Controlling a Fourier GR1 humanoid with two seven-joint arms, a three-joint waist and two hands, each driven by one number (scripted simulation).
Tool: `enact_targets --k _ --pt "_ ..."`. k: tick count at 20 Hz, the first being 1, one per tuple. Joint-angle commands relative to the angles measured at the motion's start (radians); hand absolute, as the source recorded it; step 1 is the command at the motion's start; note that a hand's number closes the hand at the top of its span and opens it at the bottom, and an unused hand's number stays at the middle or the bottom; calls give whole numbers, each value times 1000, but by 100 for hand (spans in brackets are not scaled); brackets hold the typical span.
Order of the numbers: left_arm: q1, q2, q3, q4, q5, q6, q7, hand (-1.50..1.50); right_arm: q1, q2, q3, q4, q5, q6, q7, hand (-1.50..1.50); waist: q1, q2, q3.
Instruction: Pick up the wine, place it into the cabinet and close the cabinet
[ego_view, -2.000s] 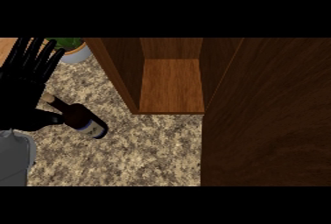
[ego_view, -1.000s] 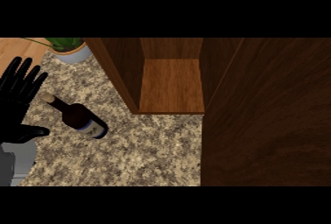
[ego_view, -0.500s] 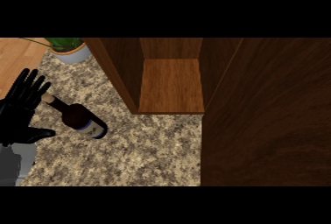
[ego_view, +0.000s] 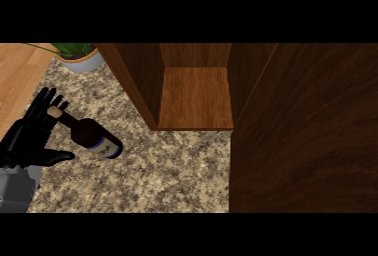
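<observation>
The dark wine bottle (ego_view: 94, 137) with a blue-white label stands upright on the speckled counter (ego_view: 162, 175), its cork end pointing up-left in the view. My left hand (ego_view: 29, 141) is just left of it, open, fingers straight and spread. The fingertips reach the bottle's neck and cork, and the thumb points right below the bottle's body. The wooden cabinet (ego_view: 196, 97) stands open right of the bottle, with its inner shelf bare. My right hand does not show.
The open cabinet door (ego_view: 310, 130) fills the right side of the view. A potted plant (ego_view: 77, 56) stands at the counter's far left corner. The counter's left edge borders a light wooden floor (ego_view: 18, 75).
My left hand has come down and moved right toward the bottle, until its fingertips meet the neck. The bottle has not moved.
</observation>
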Motion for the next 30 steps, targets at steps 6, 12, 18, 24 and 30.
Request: enact_targets --k 6,12,18,24,30 --pt "-84 2 -5 305 -85 -59 -210 -150 -36 -3 -35 55 -8 17 -30 -150 -3 2 0" --pt "-179 -7 -29 510 -158 -48 -320 -150 27 38 48 -63 47 -25 28 -150 -10 2 -1" --pt "-208 14 -41 628 -196 -79 -395 -150 -23 27 28 -46 52 -44 50 -150 -6 2 -1" --pt "-183 2 -55 731 -239 -88 -536 -150 20 23 2 12 41 25 -35 -150 -6 2 0" --pt "-249 12 -22 826 -212 -93 -539 -150 64 3 -65 -15 -24 60 -44 -150 -9 2 0"
